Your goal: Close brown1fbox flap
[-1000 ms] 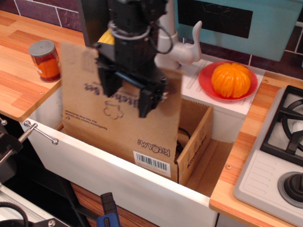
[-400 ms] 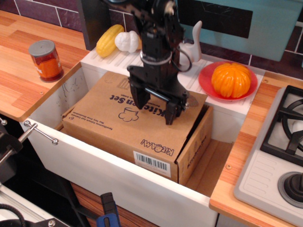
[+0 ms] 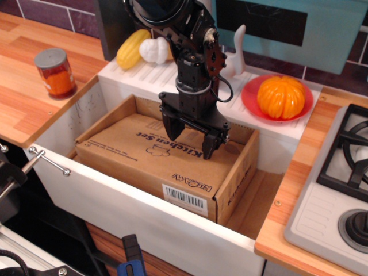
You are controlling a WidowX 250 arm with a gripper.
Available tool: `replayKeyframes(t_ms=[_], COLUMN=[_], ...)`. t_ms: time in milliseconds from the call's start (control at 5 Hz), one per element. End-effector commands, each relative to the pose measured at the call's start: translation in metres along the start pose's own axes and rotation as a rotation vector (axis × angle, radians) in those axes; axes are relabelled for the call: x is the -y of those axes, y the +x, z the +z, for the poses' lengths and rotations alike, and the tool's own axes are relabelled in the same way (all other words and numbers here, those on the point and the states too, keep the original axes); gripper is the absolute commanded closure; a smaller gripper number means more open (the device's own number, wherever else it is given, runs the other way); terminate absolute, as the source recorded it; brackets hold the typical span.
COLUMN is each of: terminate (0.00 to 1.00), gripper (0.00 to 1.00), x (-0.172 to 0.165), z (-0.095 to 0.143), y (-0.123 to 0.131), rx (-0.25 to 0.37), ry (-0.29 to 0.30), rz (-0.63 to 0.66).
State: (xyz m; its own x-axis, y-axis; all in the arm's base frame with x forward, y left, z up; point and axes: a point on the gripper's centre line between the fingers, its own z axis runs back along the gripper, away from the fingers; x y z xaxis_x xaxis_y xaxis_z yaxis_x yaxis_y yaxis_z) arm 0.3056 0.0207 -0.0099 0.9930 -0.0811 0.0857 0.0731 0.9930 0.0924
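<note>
Flap point(image 3: 155, 152) lies down flat over the box point(image 3: 230, 184), which sits in the sink point(image 3: 144, 221); closing step looks nearly done. Next: maybe a final press, then lift clear. Gripper point(image 3: 188, 138) spread wide, holding nothing, fingertips point(image 3: 208, 151) at or just above the flap's far edge; contact unclear.

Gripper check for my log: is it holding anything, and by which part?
Nothing is held: the gripper is open, fingers spread above the box's lowered flap.
</note>
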Motion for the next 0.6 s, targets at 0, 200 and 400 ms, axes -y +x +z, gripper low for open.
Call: replayKeyframes(t_ms=[0,200,400], terminate=[0.0,0.0,1.0], gripper=[0.0,0.0,0.0], x=[-0.005,0.0,0.008], z=[0.059,0.089,0.098], y=[0.003,-0.004,-0.011], rx=[-0.026,-0.07,-0.039], ry=[0.082,0.075,0.067], rz=[-0.038,-0.03,-0.019])
